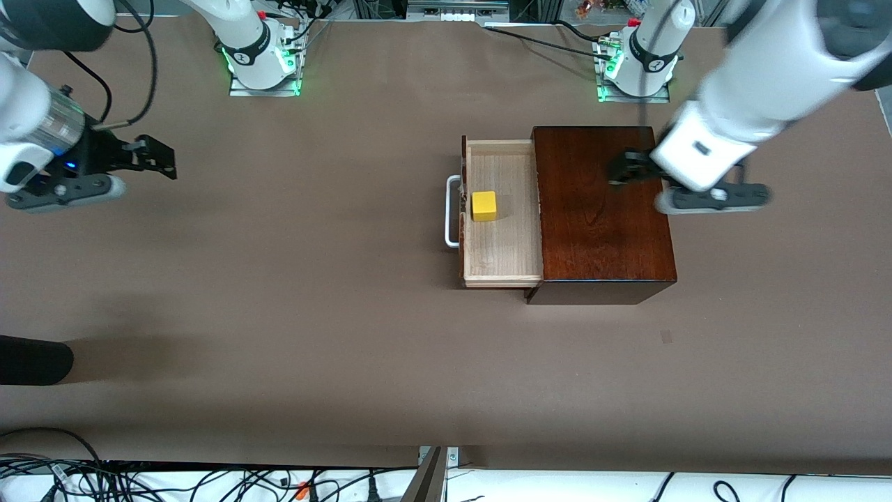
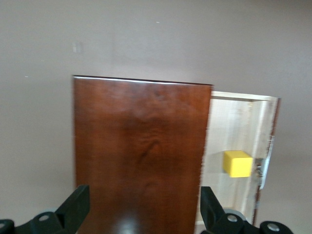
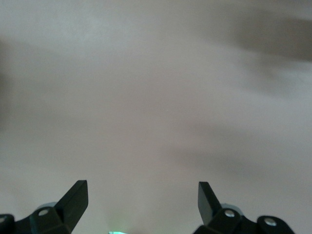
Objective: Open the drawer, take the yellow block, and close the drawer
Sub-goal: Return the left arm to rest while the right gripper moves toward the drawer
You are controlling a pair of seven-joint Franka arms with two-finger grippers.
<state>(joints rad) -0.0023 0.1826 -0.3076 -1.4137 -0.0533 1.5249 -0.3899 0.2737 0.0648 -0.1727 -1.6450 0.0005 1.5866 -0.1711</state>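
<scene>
Drawer [image 1: 502, 216] pulled out, yellow block [image 1: 483, 206] in its tray near the handle, while left gripper [image 1: 622, 169] moves fast, spread over the box [image 1: 599, 209]; right gripper [image 1: 157, 157] waits spread over bare table [image 1: 279, 314].

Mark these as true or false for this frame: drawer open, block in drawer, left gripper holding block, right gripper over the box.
1. The drawer is pulled out of the box. True.
2. The yellow block lies in the drawer. True.
3. The left gripper holds the block. False: it hangs open and empty over the box.
4. The right gripper is over the box. False: it waits, open, over bare table at the right arm's end.
</scene>
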